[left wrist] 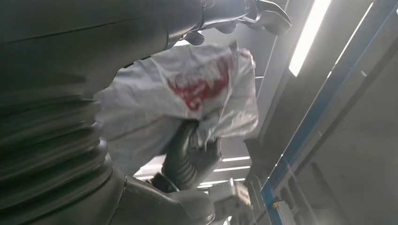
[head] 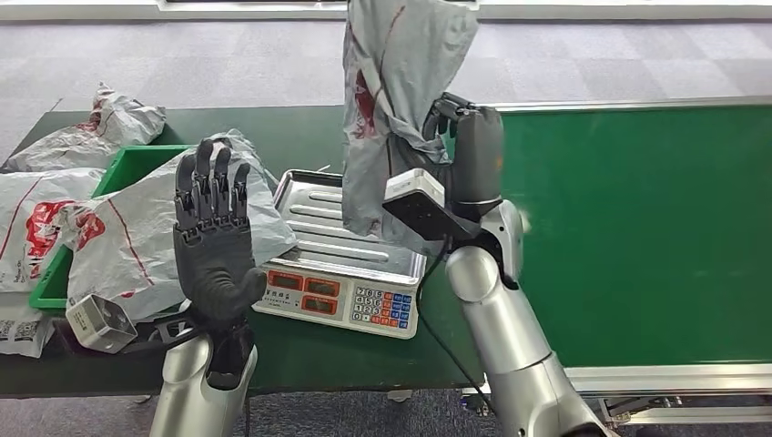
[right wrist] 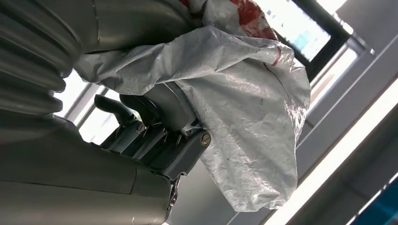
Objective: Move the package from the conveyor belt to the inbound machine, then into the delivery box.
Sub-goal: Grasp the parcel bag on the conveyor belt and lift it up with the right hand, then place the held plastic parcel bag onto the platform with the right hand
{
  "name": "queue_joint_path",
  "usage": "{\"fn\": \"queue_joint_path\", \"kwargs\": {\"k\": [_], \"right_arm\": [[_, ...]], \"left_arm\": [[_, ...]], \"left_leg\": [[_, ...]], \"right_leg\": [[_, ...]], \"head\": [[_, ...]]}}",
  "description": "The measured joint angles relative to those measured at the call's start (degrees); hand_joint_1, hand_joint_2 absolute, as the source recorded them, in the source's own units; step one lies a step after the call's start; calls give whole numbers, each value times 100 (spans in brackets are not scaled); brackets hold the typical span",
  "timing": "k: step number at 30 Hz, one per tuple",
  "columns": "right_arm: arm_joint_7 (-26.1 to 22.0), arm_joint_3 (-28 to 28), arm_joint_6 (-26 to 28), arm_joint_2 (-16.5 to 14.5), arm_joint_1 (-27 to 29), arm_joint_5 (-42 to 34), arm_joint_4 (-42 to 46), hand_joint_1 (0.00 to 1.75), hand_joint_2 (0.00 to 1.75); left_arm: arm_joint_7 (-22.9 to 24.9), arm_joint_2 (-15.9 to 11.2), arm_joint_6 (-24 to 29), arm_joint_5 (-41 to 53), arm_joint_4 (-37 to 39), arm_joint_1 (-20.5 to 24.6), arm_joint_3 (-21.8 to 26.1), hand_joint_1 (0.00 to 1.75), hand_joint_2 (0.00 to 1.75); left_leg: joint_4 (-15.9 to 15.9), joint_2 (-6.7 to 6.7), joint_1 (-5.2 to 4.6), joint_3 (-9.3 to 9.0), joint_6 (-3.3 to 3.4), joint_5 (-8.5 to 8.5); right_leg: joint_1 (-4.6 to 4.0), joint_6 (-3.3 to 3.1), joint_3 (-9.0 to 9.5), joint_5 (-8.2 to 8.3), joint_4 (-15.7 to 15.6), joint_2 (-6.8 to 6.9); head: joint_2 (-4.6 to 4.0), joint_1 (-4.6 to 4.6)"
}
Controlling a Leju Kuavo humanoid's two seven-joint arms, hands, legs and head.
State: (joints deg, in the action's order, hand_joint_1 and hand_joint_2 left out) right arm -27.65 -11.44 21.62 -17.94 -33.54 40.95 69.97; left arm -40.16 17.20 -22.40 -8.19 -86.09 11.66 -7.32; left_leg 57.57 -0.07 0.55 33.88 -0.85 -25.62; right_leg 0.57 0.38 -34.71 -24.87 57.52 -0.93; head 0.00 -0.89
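Our right hand grips the soft, crinkly grey poly-mailer package aloft at twelve o'clock above the weighing scale, where it looks light, floppy and slippery, while our left hand waits spread wide.

A: Can any writing be read here?

B: Hardly. The weighing scale has three red display windows and a keypad of coloured keys, but the digits and key marks are too small to make out.

A: And the grey package that the right hand grips?

B: It carries a red print, too crumpled to read. The red print on the bags at the left of the table cannot be read either.

A: Any labels?

B: A white label with dark print sits on a bag at the table's near left corner; it is illegible.
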Motion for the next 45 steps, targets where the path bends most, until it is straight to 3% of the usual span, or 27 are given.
{"fn": "queue_joint_path", "kwargs": {"k": [8,9,11,12,13,15,18,23,32,37,41,45], "right_arm": [[-75,-367,281,-240,-580,-308,-1327,175,175],[-75,-392,301,-249,-597,-326,-1404,146,175],[-72,-421,328,-264,-620,-342,-1525,58,175],[-56,-426,348,-270,-632,-345,-1577,15,131],[-17,-429,373,-275,-645,-355,-1636,0,87],[154,-429,407,-280,-681,-357,-1798,0,0],[480,-422,375,-282,-751,-248,-2198,0,0],[587,-364,217,-273,-777,-163,-2756,0,0],[1029,-146,-174,-210,-782,19,-3110,0,0],[991,28,189,-189,-775,148,-3169,0,0],[243,203,1356,-187,-437,81,-2422,0,175],[-207,301,1847,-231,239,223,-704,0,175]], "left_arm": [[-2,0,0,83,86,1,-1,0,175],[-3,0,0,85,91,1,0,0,175],[-4,0,0,90,100,1,0,0,175],[-4,0,0,95,105,1,0,0,175],[-4,0,0,104,108,0,0,0,175],[-4,0,0,136,111,-6,0,0,175],[-4,-5,0,206,109,-36,1,0,175],[-6,-23,0,300,96,-105,4,0,175],[-2,-31,0,345,-30,-172,15,0,175],[46,-31,0,406,-135,-197,49,0,175],[157,-31,106,487,-151,-204,85,0,175],[286,-26,502,826,-14,-139,120,0,175]], "left_leg": [[0,-20,0,10,0,0],[0,-20,0,11,0,-1],[0,-22,-1,13,1,-1],[0,-22,-1,14,1,-1],[0,-22,-1,14,1,-1],[0,-22,-1,14,1,-1],[0,-23,-1,13,1,-1],[0,-23,-1,13,0,0],[0,-23,-1,17,0,0],[1,-23,-1,16,0,0],[2,-28,-1,15,0,-1],[2,-32,-2,18,-1,-5]], "right_leg": [[1,-1,-4,-2,0,11],[2,0,-5,-2,-1,12],[3,0,-6,-2,-1,13],[3,0,-6,-2,-1,14],[3,0,-6,-2,-1,14],[3,0,-6,-2,-2,14],[2,0,-6,-2,-1,14],[1,0,-8,-2,-1,15],[2,0,-12,-2,-1,15],[2,0,-12,-2,-1,15],[2,0,-13,-3,-2,20],[2,-1,-17,-8,-3,26]], "head": [[0,1],[0,1],[0,1],[0,1],[0,1],[0,1],[0,1],[0,0],[0,1],[0,1],[0,0],[0,2]]}}
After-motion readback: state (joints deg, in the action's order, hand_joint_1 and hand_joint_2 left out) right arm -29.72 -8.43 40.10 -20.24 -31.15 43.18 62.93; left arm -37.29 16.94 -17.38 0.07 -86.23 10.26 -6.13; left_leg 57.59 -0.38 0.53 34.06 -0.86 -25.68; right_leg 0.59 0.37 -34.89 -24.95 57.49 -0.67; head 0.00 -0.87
